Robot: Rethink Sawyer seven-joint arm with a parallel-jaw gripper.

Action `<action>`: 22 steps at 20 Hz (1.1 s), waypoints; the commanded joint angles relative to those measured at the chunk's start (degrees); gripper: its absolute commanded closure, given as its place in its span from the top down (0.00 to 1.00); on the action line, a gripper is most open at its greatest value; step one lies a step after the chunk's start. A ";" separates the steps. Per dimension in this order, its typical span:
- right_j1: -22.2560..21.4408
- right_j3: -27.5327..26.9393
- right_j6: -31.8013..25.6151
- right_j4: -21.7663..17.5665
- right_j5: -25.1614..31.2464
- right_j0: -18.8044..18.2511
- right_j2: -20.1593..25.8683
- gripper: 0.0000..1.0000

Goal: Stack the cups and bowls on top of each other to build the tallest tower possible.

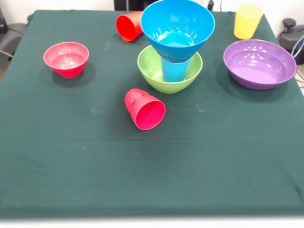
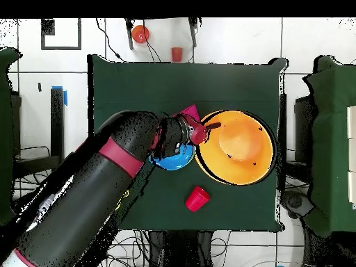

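In the front view a green bowl (image 1: 169,71) holds an upright light blue cup (image 1: 175,70), and a blue bowl (image 1: 177,26) rests on that cup. One red cup (image 1: 145,109) lies on its side in front and another (image 1: 129,26) lies at the back. A yellow cup (image 1: 247,21), a purple bowl (image 1: 259,64) and a small red bowl (image 1: 66,58) stand apart. No arm shows there. In the overhead view my gripper (image 2: 201,130) is at the left rim of a huge orange-yellow bowl (image 2: 240,149), beside a blue bowl (image 2: 174,158). A red cup (image 2: 197,199) lies nearer the base. The small dark blue bowl is out of view.
The two views show different layouts. In the overhead view my arm (image 2: 104,181) crosses the table's lower left and hides part of it. A pink thing (image 2: 188,111) shows just beyond the wrist. Two small objects (image 2: 140,33) lie on the floor past the far edge.
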 commanded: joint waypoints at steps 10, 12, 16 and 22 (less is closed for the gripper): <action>3.35 0.44 12.40 1.57 -1.23 -0.08 3.36 0.00; 3.91 0.13 13.15 1.79 -1.20 0.06 2.86 0.00; 4.80 -0.20 14.36 2.22 -1.07 0.30 2.01 0.00; 5.27 -0.26 14.72 2.83 -1.15 0.40 1.58 0.00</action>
